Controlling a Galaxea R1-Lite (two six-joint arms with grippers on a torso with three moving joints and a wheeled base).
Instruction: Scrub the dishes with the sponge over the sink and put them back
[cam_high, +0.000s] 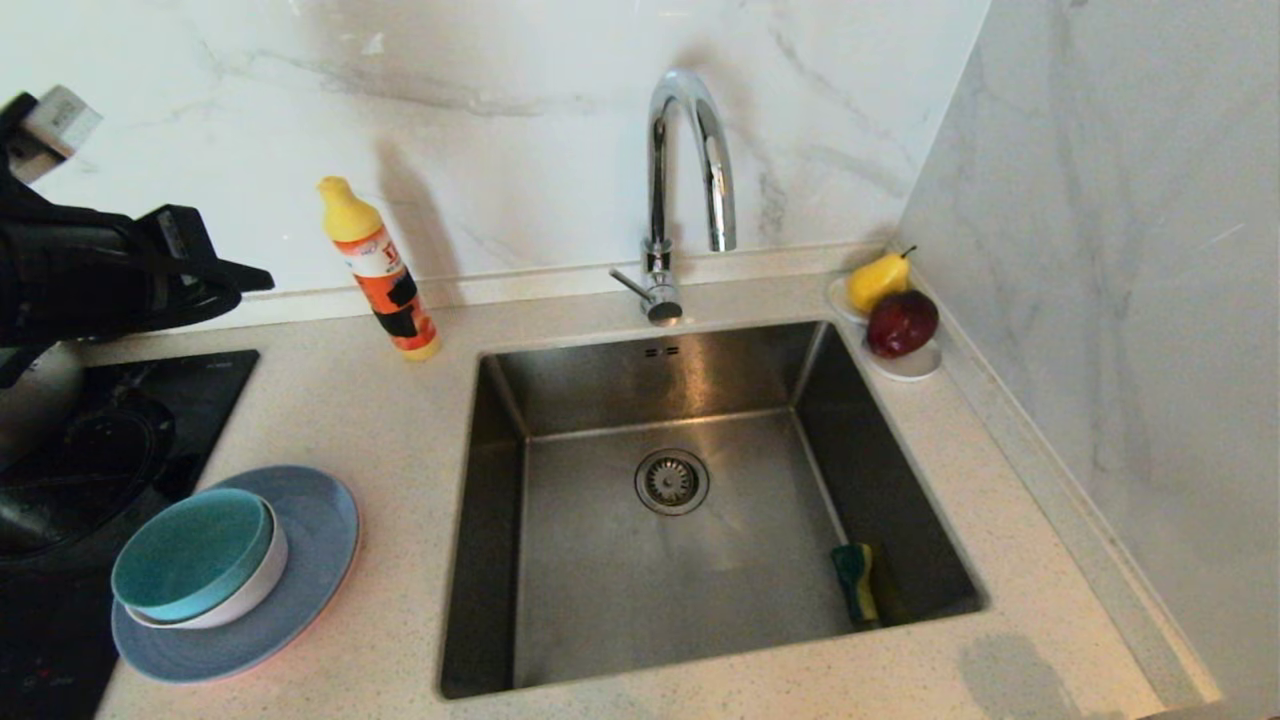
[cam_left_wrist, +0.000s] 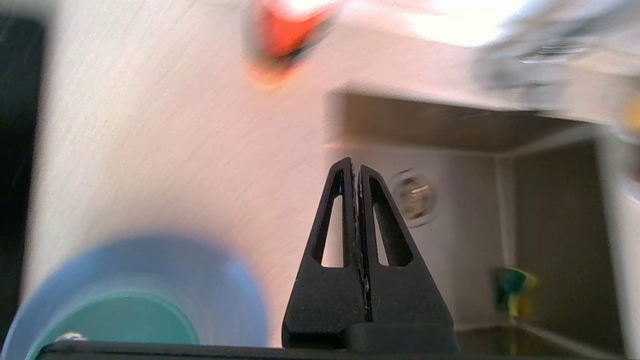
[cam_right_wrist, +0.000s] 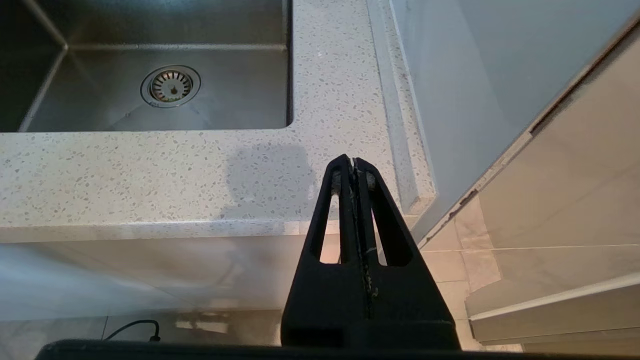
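Observation:
The dishes are stacked on the counter left of the sink (cam_high: 560, 610): a teal bowl (cam_high: 190, 553) sits inside a pale bowl (cam_high: 262, 588) on a grey-blue plate (cam_high: 315, 540), with a thin pink rim showing under the plate's edge. The yellow and green sponge (cam_high: 856, 583) stands on edge on the sink floor against the right wall, and shows too in the left wrist view (cam_left_wrist: 512, 295). My left gripper (cam_high: 262, 279) (cam_left_wrist: 355, 167) hangs high above the counter, behind the stack, shut and empty. My right gripper (cam_right_wrist: 354, 161) is shut and empty, low by the counter's front right corner.
An orange dish-soap bottle (cam_high: 380, 270) stands behind the counter space left of the sink. The chrome faucet (cam_high: 690, 170) arches over the basin's back edge. A white dish (cam_high: 905, 365) with a pear and an apple sits at the back right. A black hob (cam_high: 130, 400) with a steel pot (cam_high: 35, 400) lies far left.

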